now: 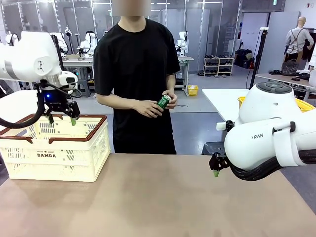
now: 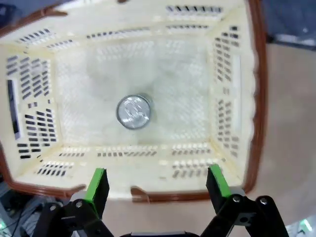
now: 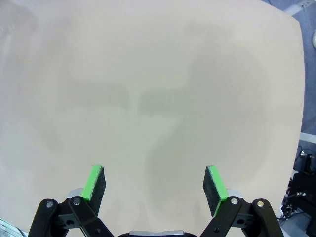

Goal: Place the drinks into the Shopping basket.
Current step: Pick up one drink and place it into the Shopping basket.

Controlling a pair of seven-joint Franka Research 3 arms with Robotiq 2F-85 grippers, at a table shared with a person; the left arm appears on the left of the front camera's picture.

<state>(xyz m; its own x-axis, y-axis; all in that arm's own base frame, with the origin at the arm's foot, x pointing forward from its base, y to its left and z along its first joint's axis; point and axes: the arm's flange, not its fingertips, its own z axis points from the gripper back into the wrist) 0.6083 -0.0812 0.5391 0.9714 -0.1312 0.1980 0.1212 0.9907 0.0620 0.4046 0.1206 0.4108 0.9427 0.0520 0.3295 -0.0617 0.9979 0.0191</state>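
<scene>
Left gripper (image 1: 61,117) hung over the Shopping basket (image 1: 54,157) at the left end of the table (image 1: 163,197), fingers spread wide with nothing between them; in its wrist view one can (image 2: 133,112) stood upright on the basket floor near the middle, silver top showing. Right gripper (image 1: 216,171) hovered low over the bare table on the right, fingers likewise apart and empty. The person at the far side held a green can (image 1: 163,101) in both hands (image 1: 152,109), well clear of the basket.
</scene>
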